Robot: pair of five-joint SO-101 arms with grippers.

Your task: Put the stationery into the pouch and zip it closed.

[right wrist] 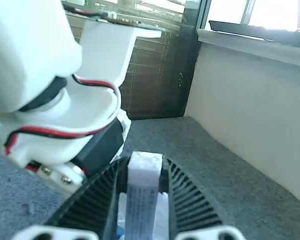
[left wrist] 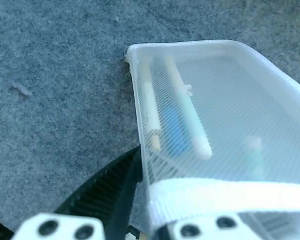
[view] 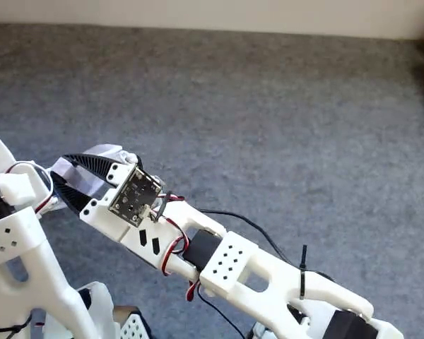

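The right end effector is clamped on a small pale printed box, the mesh pouch running lengthwise straight out from the left arm.

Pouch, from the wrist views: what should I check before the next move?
1. Stationery inside the pouch: ok, pens show through its mesh.
2. Right claw grip: ok, shut on a small pale printed box.
3. Left claw grip: cannot tell.
4. Pouch zipped shut: cannot tell.
5. Room between arms: not ok, the left arm sits close ahead of the right claw.
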